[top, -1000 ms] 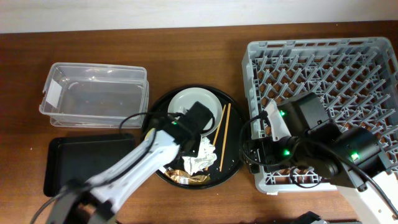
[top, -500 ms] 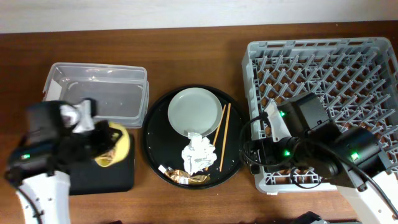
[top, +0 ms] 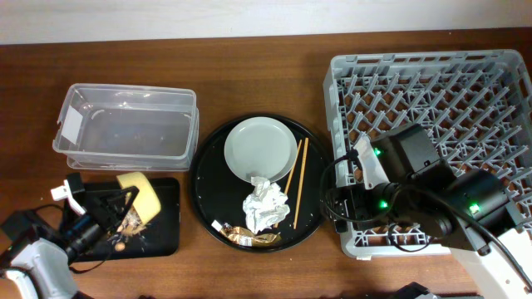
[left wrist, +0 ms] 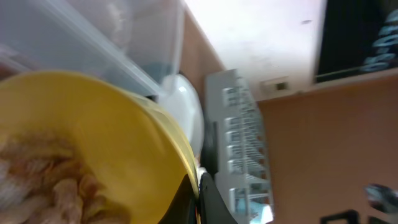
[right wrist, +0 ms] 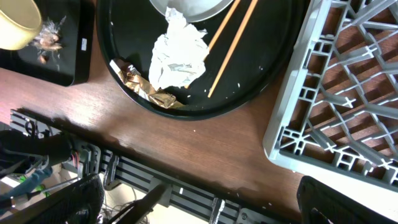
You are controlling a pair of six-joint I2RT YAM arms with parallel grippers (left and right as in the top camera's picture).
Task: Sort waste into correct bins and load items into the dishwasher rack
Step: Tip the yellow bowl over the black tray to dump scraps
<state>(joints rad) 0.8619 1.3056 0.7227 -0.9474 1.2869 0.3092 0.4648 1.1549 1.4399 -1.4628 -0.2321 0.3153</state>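
One yellow bowl (top: 138,194), seemingly in left gripper (top: 121,206), tilts over black tray (top: 163,238).

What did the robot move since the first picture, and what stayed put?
The left gripper swung left from over the round black tray, carrying the yellow bowl. It now tips the bowl over the small black tray, where brown scraps have landed. The plate, chopsticks, napkin, foil wrapper and right arm stayed put.
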